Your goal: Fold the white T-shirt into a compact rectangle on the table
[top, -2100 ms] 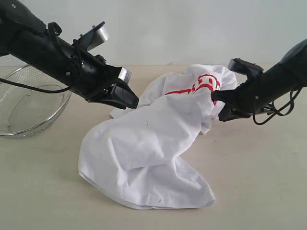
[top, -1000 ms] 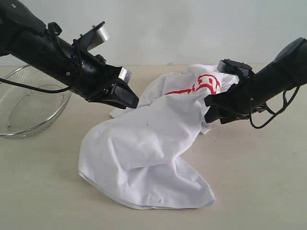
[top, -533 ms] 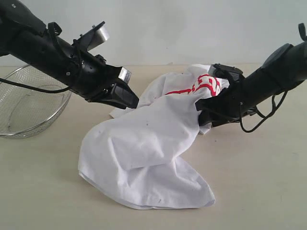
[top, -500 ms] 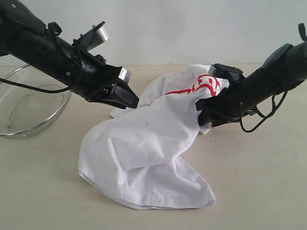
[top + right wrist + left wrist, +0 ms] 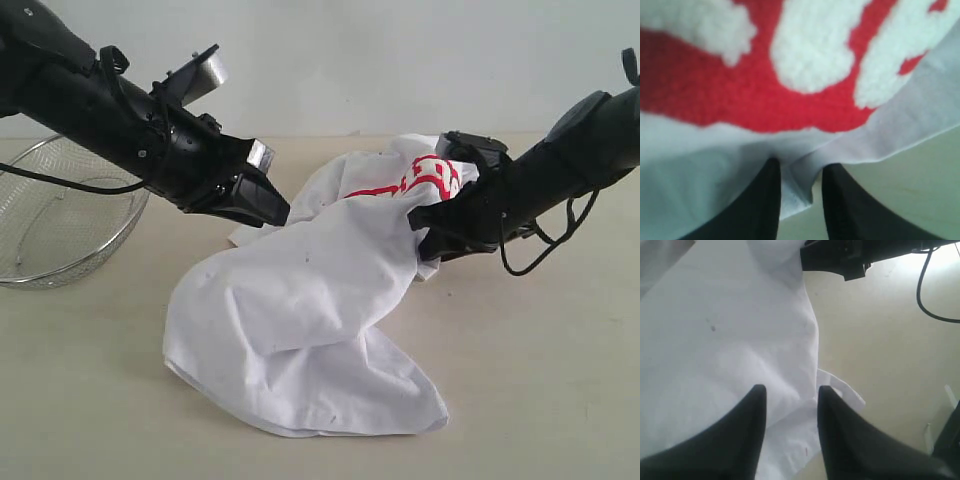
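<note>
The white T-shirt (image 5: 300,300) lay crumpled on the bench (image 5: 540,380). My left fingers (image 5: 747,435) hovered part open above the cloth; right fingers (image 5: 762,205) straddled a fold below the red band (image 5: 700,95), grip unclear. A thin pinch might have slipped on lifting.

Wire mesh bowl (image 5: 45,272): round, silver metal, open side up, standing at the far left of the scene and partly cut off by the frame edge. Wall (image 5: 400,60): plain, pale grey-white, running across the far side.
</note>
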